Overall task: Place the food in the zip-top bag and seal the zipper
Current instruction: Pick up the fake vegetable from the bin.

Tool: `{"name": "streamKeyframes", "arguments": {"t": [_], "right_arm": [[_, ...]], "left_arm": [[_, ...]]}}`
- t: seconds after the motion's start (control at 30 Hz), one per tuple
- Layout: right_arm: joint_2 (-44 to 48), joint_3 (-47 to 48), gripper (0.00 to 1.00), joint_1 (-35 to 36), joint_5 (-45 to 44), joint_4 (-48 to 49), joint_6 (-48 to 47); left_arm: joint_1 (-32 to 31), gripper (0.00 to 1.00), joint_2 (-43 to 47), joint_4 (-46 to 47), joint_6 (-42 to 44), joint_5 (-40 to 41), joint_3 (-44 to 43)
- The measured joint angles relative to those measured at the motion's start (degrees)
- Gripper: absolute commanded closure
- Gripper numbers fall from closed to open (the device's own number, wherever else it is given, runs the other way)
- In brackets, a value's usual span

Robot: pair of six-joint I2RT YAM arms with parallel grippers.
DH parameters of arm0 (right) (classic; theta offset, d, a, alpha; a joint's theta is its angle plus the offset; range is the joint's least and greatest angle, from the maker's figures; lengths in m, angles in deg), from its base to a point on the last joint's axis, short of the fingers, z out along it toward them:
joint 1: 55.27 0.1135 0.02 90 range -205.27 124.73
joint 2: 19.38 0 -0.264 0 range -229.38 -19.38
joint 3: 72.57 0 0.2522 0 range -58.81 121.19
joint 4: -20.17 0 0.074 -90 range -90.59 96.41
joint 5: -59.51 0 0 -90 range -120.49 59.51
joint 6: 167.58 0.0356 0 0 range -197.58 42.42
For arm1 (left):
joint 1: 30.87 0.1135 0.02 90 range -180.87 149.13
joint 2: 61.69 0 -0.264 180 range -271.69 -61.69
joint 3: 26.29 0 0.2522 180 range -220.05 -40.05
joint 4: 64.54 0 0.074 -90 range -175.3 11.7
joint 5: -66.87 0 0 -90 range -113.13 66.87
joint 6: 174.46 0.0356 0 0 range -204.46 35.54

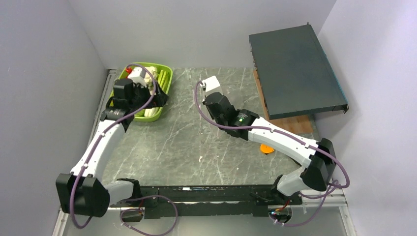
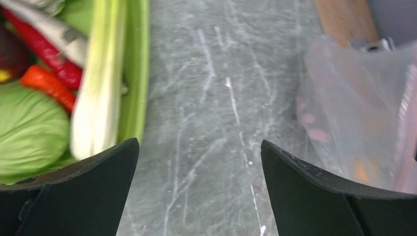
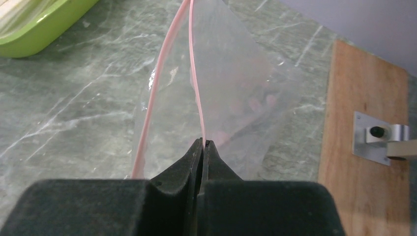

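The food lies in the lime-green tray (image 2: 135,73): a pale green stalk (image 2: 101,73), a red chilli (image 2: 49,54), a green cabbage (image 2: 29,128) and a dark purple piece (image 2: 10,54). My left gripper (image 2: 199,142) hangs open over bare table just right of the tray (image 1: 166,81), with nothing between its fingers. The clear zip-top bag (image 3: 236,88) stands with its mouth parted. My right gripper (image 3: 202,142) is shut on one side of the pink zipper (image 3: 194,73). The bag (image 2: 354,113) shows at the right of the left wrist view. From above, the left gripper (image 1: 156,100) is at the tray's right edge and the right gripper (image 1: 210,98) is mid-table.
An orange disc (image 1: 267,149) lies beside the right forearm. A dark metal rack unit (image 1: 295,69) rests on a wooden board (image 3: 364,123) at the back right, with a metal bracket (image 3: 378,137) on the board. Grey walls close in on three sides.
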Motion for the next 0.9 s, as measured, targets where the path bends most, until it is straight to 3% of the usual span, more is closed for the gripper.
{"name": "streamKeyframes", "arguments": {"t": [0.2,0.37,0.53,0.7,0.9], "right_arm": [[-1.5,0.0,1.0,0.0,3.3,-0.1,0.6],[-0.7,-1.3,1.0,-0.1,6.0,0.4,0.5],[2.7,-3.8,1.0,-1.6,11.3,0.7,1.0],[6.0,-5.8,1.0,-3.3,14.2,1.7,1.7],[6.5,-6.8,1.0,-3.9,15.7,1.9,2.2]], "left_arm": [[7.7,0.07,-10.4,-4.1,-0.4,-1.5,-5.8],[8.1,0.13,-24.0,-11.1,0.9,-2.7,-19.3],[8.1,0.27,-35.9,-14.3,3.8,1.0,-28.6],[7.8,0.33,-41.4,-14.3,6.1,3.4,-28.0],[6.6,0.28,-41.4,-13.6,7.4,7.4,-27.0]]}}
